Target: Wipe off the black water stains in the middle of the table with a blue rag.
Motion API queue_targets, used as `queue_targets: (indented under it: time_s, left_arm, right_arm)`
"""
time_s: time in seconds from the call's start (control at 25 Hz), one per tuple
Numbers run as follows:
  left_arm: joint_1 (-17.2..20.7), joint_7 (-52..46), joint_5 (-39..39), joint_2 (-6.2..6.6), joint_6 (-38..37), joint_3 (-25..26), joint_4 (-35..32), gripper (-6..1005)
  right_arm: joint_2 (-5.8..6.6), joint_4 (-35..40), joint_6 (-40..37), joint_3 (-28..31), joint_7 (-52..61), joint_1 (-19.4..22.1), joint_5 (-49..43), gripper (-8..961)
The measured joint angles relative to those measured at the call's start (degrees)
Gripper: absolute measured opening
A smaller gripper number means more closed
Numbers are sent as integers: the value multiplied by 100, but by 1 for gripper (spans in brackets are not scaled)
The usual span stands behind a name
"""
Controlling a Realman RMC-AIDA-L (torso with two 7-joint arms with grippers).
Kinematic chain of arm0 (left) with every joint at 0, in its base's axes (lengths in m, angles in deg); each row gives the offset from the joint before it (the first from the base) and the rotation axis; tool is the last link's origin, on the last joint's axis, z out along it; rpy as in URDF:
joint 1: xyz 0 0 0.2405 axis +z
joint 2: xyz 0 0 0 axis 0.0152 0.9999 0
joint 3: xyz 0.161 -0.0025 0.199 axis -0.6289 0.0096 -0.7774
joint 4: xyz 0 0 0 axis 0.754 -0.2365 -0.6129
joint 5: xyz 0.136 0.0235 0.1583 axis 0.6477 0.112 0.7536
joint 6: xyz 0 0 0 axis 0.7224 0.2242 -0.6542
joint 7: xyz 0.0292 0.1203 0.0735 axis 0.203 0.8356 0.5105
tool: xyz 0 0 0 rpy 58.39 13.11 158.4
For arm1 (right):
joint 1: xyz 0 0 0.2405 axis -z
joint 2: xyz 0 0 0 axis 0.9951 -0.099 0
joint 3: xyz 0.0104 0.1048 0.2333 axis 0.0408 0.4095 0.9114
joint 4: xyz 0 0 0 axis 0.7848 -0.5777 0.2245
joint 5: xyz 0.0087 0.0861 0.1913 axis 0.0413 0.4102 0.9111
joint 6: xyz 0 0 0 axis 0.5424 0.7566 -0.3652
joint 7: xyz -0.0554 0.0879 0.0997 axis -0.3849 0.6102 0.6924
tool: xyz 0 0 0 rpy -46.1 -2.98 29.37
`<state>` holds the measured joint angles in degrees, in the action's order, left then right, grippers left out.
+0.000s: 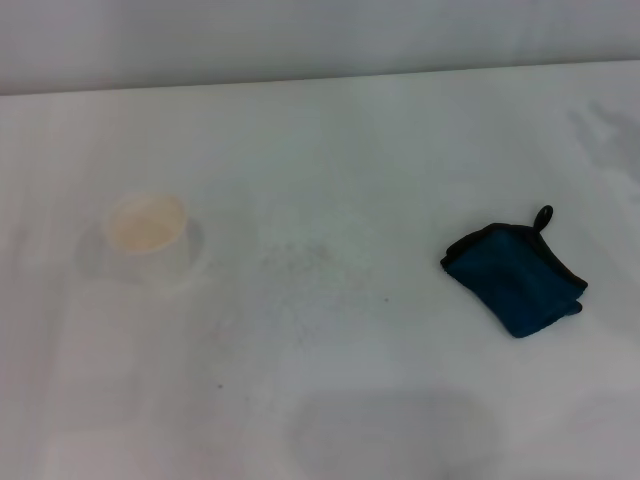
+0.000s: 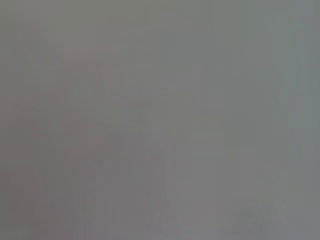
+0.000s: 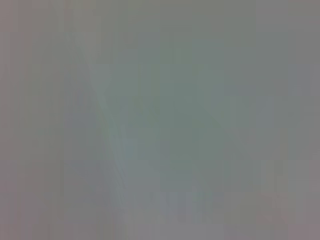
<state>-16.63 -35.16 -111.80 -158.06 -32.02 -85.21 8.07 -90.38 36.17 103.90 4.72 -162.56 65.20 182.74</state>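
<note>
White table (image 1: 330,400) fills the head view, matte and plain. Blue rag (image 1: 515,277) lies folded flat on the robot's right, loop corner toward the far edge. White paper cup (image 1: 150,240) stands upright on the left, well apart. Only faint grey speckles (image 1: 300,255) between them.

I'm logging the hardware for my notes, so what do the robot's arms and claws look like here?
Nothing of them can be described: neither arm nor claw shows in the head view, and both wrist views are featureless grey. Only the table, the blue rag and a white cup are visible.
</note>
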Motion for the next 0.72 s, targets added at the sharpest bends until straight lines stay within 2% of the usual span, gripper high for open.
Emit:
queue_targets:
  time_s: [0.24,0.48,0.72]
  left_arm:
    - [7,12,-146,-11,22,2,-8,882]
    - [-70,21,-209,10,68,5,-78,882]
    - [-121,23,-240,8,71,5,-80,882]
  right_arm:
    - [-1,-1254,76,15,-2078,18,1296,385]
    - [-7,-1883,61,63,-3541,-23,1522,409]
    - [-16,-2100,47,97,-3947,-83,1729,443]
